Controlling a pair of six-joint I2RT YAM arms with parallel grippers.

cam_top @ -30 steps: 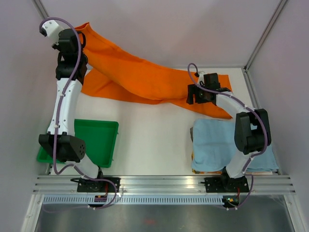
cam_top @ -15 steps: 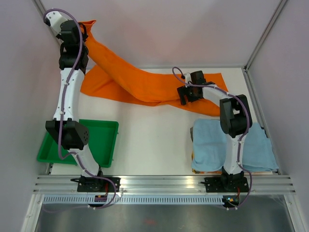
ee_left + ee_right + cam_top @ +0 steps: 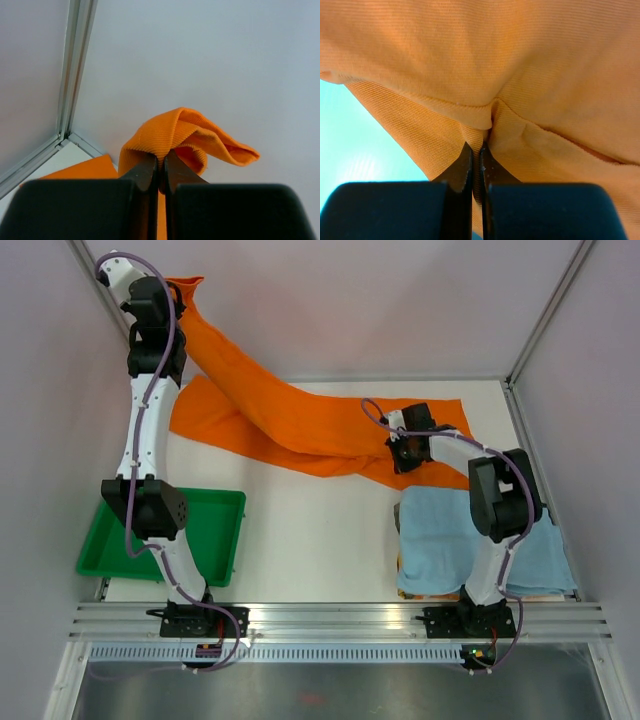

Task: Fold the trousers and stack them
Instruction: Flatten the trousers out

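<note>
The bright orange trousers (image 3: pixel 290 420) stretch across the back of the table from far left to right. My left gripper (image 3: pixel 178 292) is raised at the far left corner, shut on one end of a leg, whose fabric (image 3: pixel 175 135) bulges above the closed jaws (image 3: pixel 161 165). My right gripper (image 3: pixel 400 455) is down on the trousers near the right end, its jaws shut on a pinch of orange fabric (image 3: pixel 485 135) at a seam (image 3: pixel 481 150). One leg hangs from the left gripper and drapes diagonally down to the table.
A green tray (image 3: pixel 205 530) sits at the near left by the left arm's base. A light blue cloth (image 3: pixel 450 540) lies at the near right over other folded cloths. Grey walls and metal frame posts (image 3: pixel 540 320) enclose the table.
The right gripper moved a little right and down onto the trousers and closed on the fabric; it was open before. The left gripper rose slightly higher with the leg end.
</note>
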